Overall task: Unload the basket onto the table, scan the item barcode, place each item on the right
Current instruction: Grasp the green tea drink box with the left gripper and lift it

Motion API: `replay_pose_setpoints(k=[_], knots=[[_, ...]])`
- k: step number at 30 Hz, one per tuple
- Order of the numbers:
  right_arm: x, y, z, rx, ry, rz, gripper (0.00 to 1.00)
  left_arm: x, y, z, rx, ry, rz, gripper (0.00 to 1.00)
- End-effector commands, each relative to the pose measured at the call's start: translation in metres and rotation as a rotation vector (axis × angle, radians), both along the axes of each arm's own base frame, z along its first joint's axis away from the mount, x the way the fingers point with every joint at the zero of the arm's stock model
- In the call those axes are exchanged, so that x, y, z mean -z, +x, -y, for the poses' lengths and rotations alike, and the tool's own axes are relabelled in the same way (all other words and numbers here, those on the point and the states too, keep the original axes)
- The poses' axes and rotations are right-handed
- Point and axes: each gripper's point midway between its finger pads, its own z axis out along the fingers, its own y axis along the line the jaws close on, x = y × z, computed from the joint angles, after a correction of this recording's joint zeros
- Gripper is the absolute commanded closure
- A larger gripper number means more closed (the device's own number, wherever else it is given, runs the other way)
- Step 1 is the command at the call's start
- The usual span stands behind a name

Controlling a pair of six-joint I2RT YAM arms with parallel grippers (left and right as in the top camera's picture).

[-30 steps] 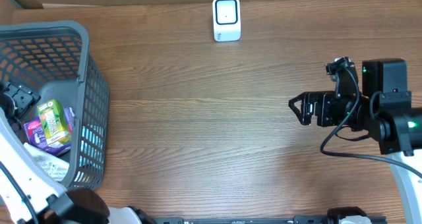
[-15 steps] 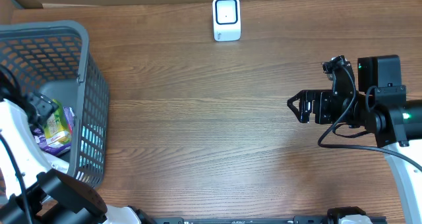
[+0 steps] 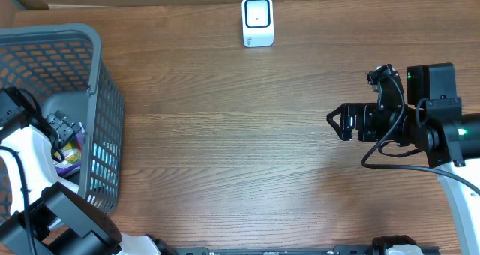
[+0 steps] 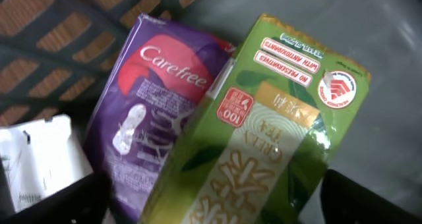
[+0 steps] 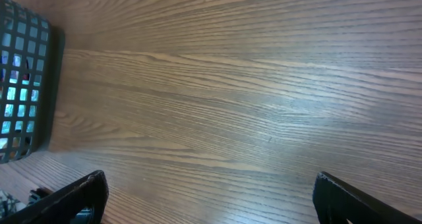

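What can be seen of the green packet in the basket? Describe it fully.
The green packet is a glossy, box-shaped drink carton with gold patterning, red-and-white labels and a red seal. It lies tilted on the grey floor of the basket, partly over a purple packet. The open left gripper hangs over it. No barcode shows.

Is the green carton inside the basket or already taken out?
Inside. The green carton lies on the grey floor of the basket, next to the purple pack.
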Motion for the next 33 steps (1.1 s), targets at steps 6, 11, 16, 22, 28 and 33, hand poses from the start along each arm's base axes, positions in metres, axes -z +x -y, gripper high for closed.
replay_pose_setpoints(k=[6, 11, 16, 22, 28, 33], knots=[[-0.006, 0.002, -0.001, -0.002, 0.01, 0.012, 0.0, 0.025, -0.014, 0.006, 0.02, -0.016, -0.057, 0.12], [-0.006, 0.002, -0.001, -0.002, 0.01, 0.011, 0.0, 0.023, -0.01, 0.004, 0.022, -0.009, -0.041, 0.34], [-0.006, 0.002, -0.001, -0.002, 0.01, 0.012, 0.0, 0.015, -0.003, 0.003, 0.032, -0.014, -0.011, 0.58], [-0.006, 0.002, -0.001, -0.002, 0.01, 0.011, 0.0, -0.004, 0.005, -0.001, 0.035, -0.005, 0.013, 0.62], [-0.006, 0.002, -0.001, -0.002, 0.011, 0.011, 0.0, -0.042, 0.023, 0.001, 0.069, -0.025, 0.093, 0.64], [-0.006, 0.001, -0.001, -0.001, 0.01, 0.01, 0.0, -0.09, 0.039, 0.006, 0.108, -0.048, 0.176, 0.65]])
